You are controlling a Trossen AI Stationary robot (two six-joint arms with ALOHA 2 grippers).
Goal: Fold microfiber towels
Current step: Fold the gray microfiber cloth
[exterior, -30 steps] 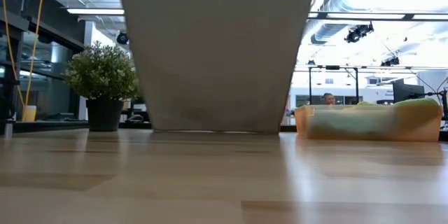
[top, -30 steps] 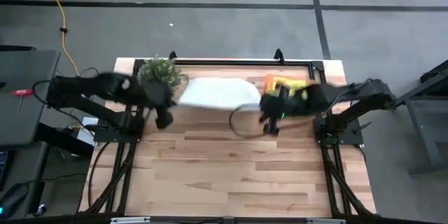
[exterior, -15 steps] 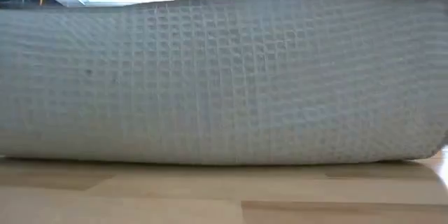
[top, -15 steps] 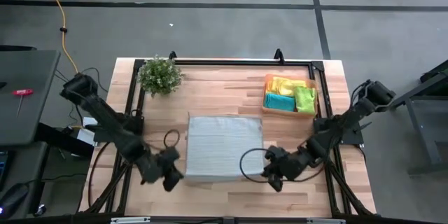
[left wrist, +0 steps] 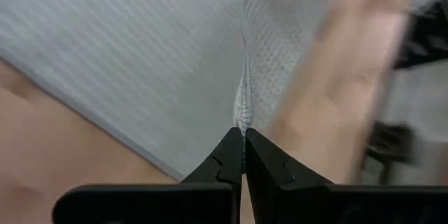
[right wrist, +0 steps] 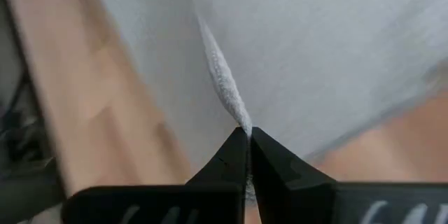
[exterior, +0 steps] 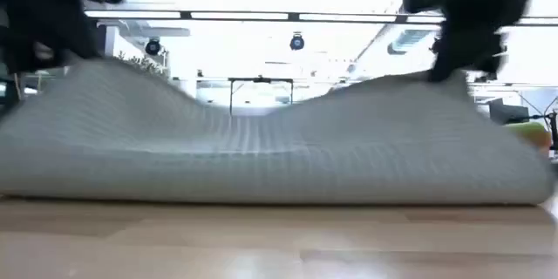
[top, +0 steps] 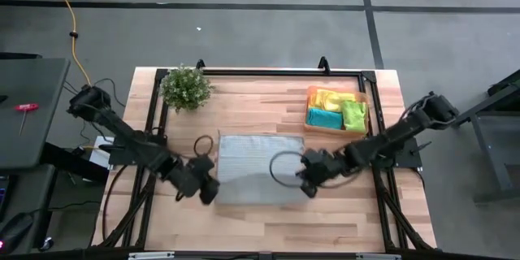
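A pale grey-blue waffle-weave towel point(top: 256, 162) lies spread in the middle of the table. Its far part rests flat on the wood and its near edge point(exterior: 261, 135) is raised at both corners and sags between them. My left gripper point(top: 208, 188) is shut on the near left corner. My right gripper point(top: 306, 182) is shut on the near right corner. Yellow, teal and lime green towels lie in the orange tray point(top: 313, 127) at the far right. My left gripper pinches the towel's near left corner point(left wrist: 242, 115) between its two shut fingers, coming from above at a slant. The corner is lifted off the table point(exterior: 87, 70) and the cloth slopes down from it, slack. My right gripper pinches the towel's near right corner point(right wrist: 236, 117) between its two shut fingers, coming from above at a slant. The corner is lifted off the table point(exterior: 436, 83) and the cloth slopes down from it toward the sagging middle.
A small potted plant point(top: 186, 87) stands at the far left. A black frame point(top: 260, 71) runs along the table's far edge and sides. Bare wood point(top: 260, 223) shows between the towel and the near edge.
Both grippers carried the hanging towel from the far side toward the near edge and laid it out flat. They have then gone a little back toward the far edge, still shut, with the near corners raised; the far part has stayed on the table.
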